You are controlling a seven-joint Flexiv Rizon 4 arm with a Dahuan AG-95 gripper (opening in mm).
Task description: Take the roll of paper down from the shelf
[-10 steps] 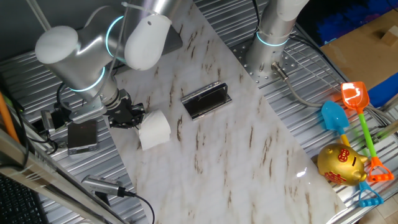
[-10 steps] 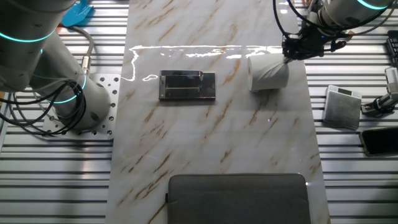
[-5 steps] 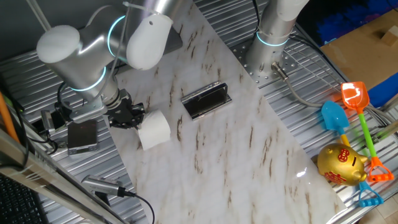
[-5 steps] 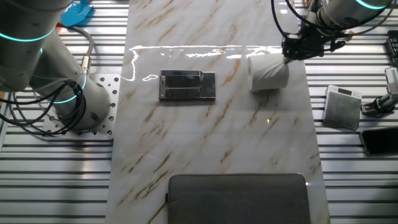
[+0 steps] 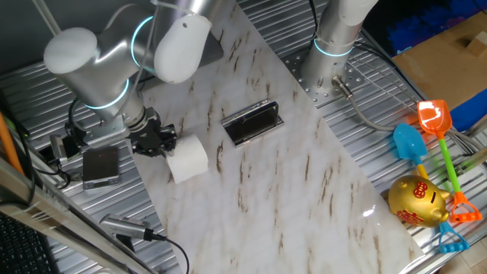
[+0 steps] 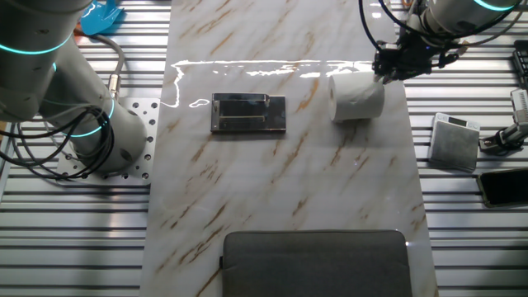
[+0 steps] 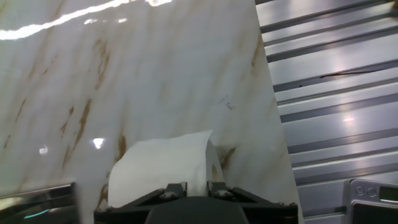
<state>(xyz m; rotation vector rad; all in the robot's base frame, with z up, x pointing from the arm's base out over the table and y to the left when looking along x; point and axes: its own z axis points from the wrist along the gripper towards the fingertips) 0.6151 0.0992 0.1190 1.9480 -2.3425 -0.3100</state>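
Observation:
The white roll of paper (image 5: pixel 187 158) rests on the marble tabletop near its edge, well away from the shelf (image 5: pixel 253 122). It also shows in the other fixed view (image 6: pixel 356 98) and in the hand view (image 7: pixel 163 172). The shelf is a low dark glossy rack with metal edges (image 6: pixel 248 113) and nothing is on it; its corner shows in the hand view (image 7: pixel 37 202). My gripper (image 5: pixel 160 141) sits against the roll's side (image 6: pixel 389 66). In the hand view the gripper (image 7: pixel 194 186) has its two fingers close together with the roll beyond their tips.
A grey square box (image 6: pixel 454 140) and a dark device (image 6: pixel 502 186) lie on the metal slats beside the table edge near my gripper. A large grey mat (image 6: pixel 317 262) lies at one end of the table. A second arm's base (image 5: pixel 329 57) stands beyond the shelf.
The roll still lies on its side in the same place on the table. My gripper has barely moved.

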